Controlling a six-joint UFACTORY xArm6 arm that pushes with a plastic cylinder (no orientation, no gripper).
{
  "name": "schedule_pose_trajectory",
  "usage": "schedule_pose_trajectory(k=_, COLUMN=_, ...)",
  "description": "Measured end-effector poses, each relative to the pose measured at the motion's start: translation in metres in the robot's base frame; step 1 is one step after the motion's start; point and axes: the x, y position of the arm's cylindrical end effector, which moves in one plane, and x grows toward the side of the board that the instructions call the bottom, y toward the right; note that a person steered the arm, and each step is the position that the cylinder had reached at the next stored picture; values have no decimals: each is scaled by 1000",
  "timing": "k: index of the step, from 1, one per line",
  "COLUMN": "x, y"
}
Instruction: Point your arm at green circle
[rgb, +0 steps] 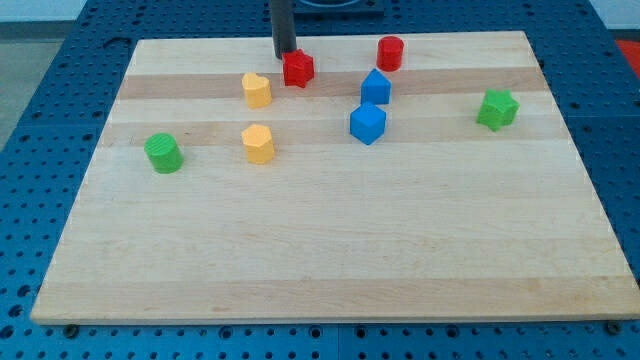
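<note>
The green circle (163, 153) is a short green cylinder at the view's left on the wooden board (330, 260). My tip (285, 56) is near the view's top, touching or just left of the red star-shaped block (298, 68). It is far from the green circle, up and to the right of it. The dark rod comes down from the top edge of the view.
A yellow heart-like block (257, 90) and a yellow hexagon-like block (259, 144) lie between the tip and the green circle. Two blue blocks (375, 87) (367, 123) sit at centre right. A red cylinder (390, 52) is at the top and a green star-like block (497, 109) at the right.
</note>
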Motion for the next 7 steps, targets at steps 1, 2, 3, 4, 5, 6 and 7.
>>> schedule_pose_trajectory(k=1, x=-12, y=0)
schedule_pose_trajectory(k=2, x=-24, y=-8)
schedule_pose_trajectory(k=3, x=-14, y=-58)
schedule_pose_trajectory(k=4, x=14, y=-106)
schedule_pose_trajectory(k=5, x=19, y=-117)
schedule_pose_trajectory(k=6, x=19, y=-123)
schedule_pose_trajectory(k=7, x=18, y=-134)
